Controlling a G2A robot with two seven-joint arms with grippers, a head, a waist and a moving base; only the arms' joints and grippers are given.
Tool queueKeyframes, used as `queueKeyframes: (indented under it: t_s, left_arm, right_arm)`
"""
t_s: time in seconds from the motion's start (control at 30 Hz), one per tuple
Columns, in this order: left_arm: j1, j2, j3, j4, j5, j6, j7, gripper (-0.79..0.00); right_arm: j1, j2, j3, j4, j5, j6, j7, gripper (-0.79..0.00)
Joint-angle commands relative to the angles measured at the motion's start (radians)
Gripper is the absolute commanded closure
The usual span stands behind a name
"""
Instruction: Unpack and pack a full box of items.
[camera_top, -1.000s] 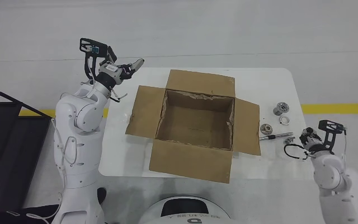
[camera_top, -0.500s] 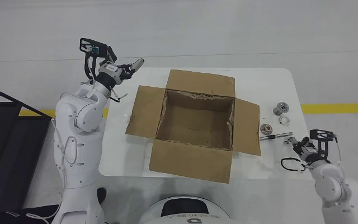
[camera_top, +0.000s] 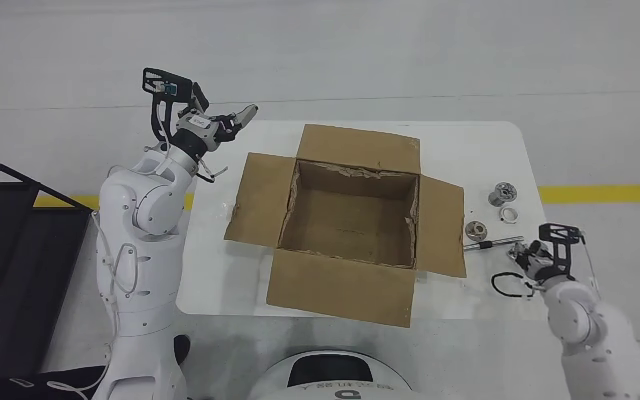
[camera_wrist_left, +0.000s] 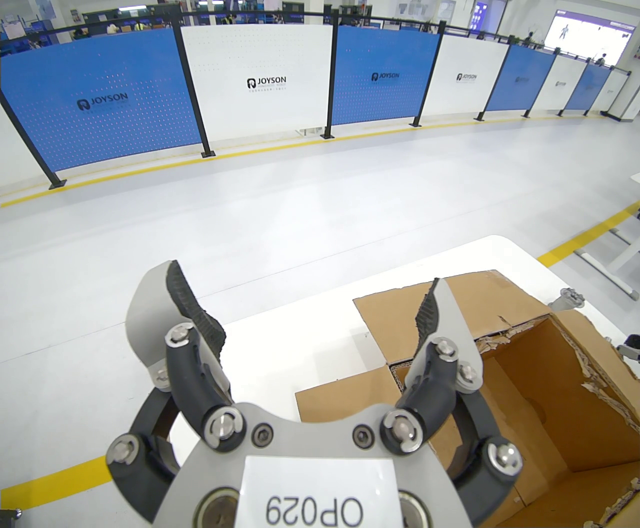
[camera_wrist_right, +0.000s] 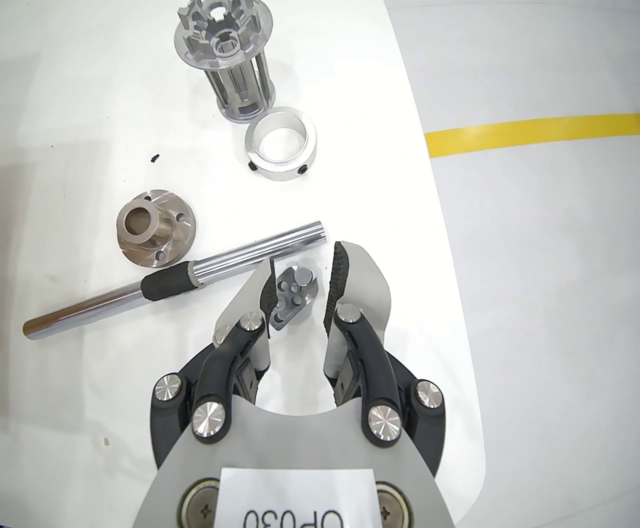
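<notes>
An open cardboard box (camera_top: 350, 222) sits in the middle of the white table (camera_top: 470, 150), its flaps spread and its inside bare. Right of it lie metal parts: a steel rod (camera_wrist_right: 175, 280), a round flange (camera_wrist_right: 156, 232), a silver ring collar (camera_wrist_right: 281, 142) and a grey slotted hub (camera_wrist_right: 225, 55). My right gripper (camera_wrist_right: 302, 282) is low over the table near the right edge, open, with a small grey metal plate (camera_wrist_right: 296, 294) between its fingers. One pad is close to the plate. My left gripper (camera_wrist_left: 305, 280) hangs open and holds nothing, above the table's far left corner (camera_top: 240, 115).
The rod (camera_top: 493, 242) lies just beside the right gripper (camera_top: 520, 256), with the flange (camera_top: 476, 230) against the box's right flap. The table's rounded right edge is close behind the gripper. A yellow floor line (camera_top: 590, 192) runs past the table.
The right arm has come down and slightly leftward at the table's right edge, beside the metal parts. The left arm and the box have not moved.
</notes>
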Motion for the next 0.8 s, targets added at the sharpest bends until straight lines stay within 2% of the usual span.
queueKeyframes:
  t_s: [0.0,0.07,0.3,0.53,0.63,0.77]
  left_arm:
    - [0.000,0.000,-0.001,0.000,-0.001,0.000,0.000,-0.785]
    - [0.000,0.000,-0.001,0.000,-0.001,0.000,0.000,-0.785]
    - [0.000,0.000,-0.001,0.000,-0.001,0.000,0.000,-0.785]
    - [0.000,0.000,-0.001,0.000,-0.001,0.000,0.000,-0.785]
    - [0.000,0.000,-0.001,0.000,-0.001,0.000,0.000,-0.785]
    - [0.000,0.000,-0.001,0.000,-0.001,0.000,0.000,-0.785]
  right_arm:
    - [0.003,-0.001,-0.002,0.002,-0.004,0.002,0.001,-0.114]
    - [0.005,-0.002,-0.003,0.003,-0.006,0.003,0.002,0.000]
    - [0.000,-0.006,0.023,0.004,0.051,-0.023,-0.018,0.000]
    - [-0.046,-0.016,0.112,-0.039,0.333,-0.148,-0.067,0.000]
    - [-0.062,-0.019,0.139,-0.048,0.478,-0.209,-0.027,0.000]
    - [-0.066,-0.018,0.146,-0.051,0.509,-0.224,0.002,0.000]
